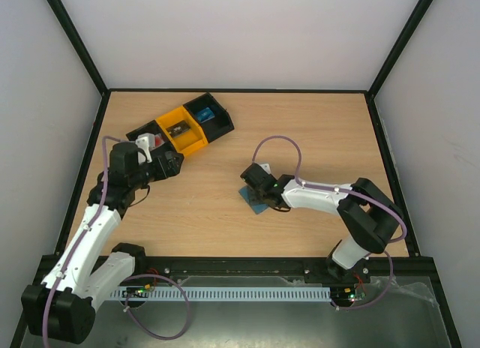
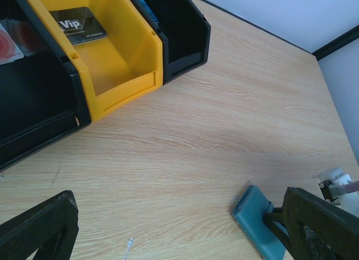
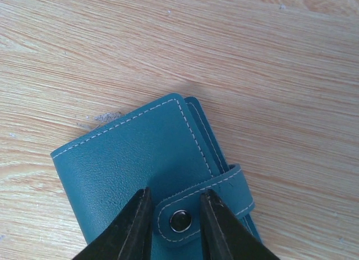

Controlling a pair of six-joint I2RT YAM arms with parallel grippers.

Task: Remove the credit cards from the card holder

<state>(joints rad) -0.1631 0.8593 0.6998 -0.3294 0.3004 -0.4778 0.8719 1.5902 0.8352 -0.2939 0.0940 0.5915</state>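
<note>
Though walled on three sides, leaves broad bare surface (image 1: 315, 130) toward 12 and 3 o'clock. Reads "Vip" on a dark card (image 2: 78, 26) in the tray (image 2: 120, 92) at 10 o'clock. Finds the card holder (image 3: 129, 159) snapped shut near centre, right tool (image 3: 176, 194) straddling its snap, grip impossible to tell; left tool (image 2: 179, 215) spread wide, empty.

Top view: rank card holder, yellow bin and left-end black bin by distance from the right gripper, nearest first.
1. card holder, right beneath the right gripper.
2. yellow bin, up and to the left.
3. left-end black bin, farther left again.
</note>
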